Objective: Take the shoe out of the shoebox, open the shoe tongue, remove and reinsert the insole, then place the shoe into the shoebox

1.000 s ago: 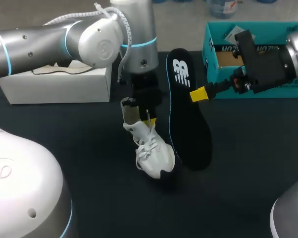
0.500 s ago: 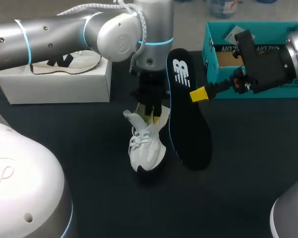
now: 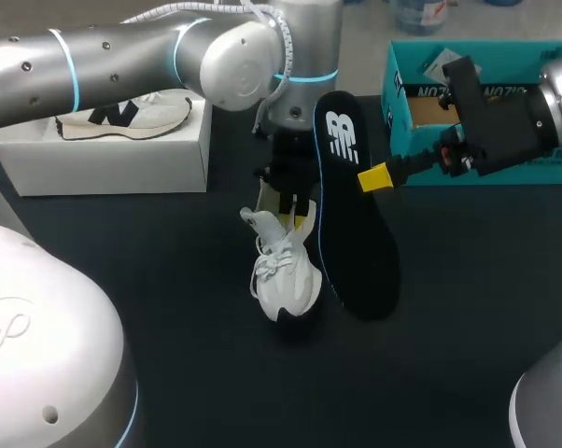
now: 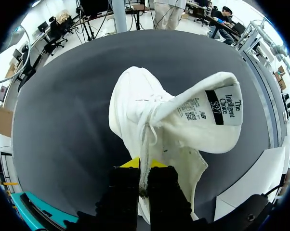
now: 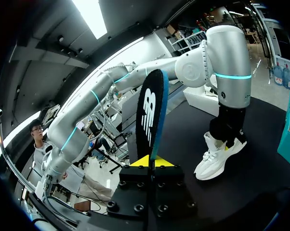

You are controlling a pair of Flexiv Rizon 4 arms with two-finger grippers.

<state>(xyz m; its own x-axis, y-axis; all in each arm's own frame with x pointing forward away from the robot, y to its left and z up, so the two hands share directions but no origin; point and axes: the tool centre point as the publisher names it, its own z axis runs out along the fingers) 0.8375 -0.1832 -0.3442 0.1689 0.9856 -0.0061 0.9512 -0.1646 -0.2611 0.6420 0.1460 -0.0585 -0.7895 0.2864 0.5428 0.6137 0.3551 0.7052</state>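
Observation:
A white shoe (image 3: 286, 275) is held about level, sole down, over the black table, its toe at or just above the surface. My left gripper (image 3: 293, 213) is shut on its collar from above. In the left wrist view the fingers (image 4: 142, 175) pinch the collar edge, and the tongue (image 4: 217, 113) is folded out to one side. The black insole (image 3: 356, 252) is held up in the air just right of the shoe. My right gripper (image 3: 375, 176) is shut on its rim; in the right wrist view the insole (image 5: 149, 113) rises edge-on from the gripper (image 5: 151, 162), with the shoe (image 5: 215, 156) beyond it.
The open teal shoebox (image 3: 398, 103) sits at the back right behind my right arm. A white box (image 3: 104, 163) at the back left carries a second white shoe (image 3: 122, 114). Dark table surface lies in front of the shoe and insole.
My left arm has swung right with the shoe, closer to the insole, and the shoe has turned so its toe points more straight to the front. The right arm and insole have not moved.

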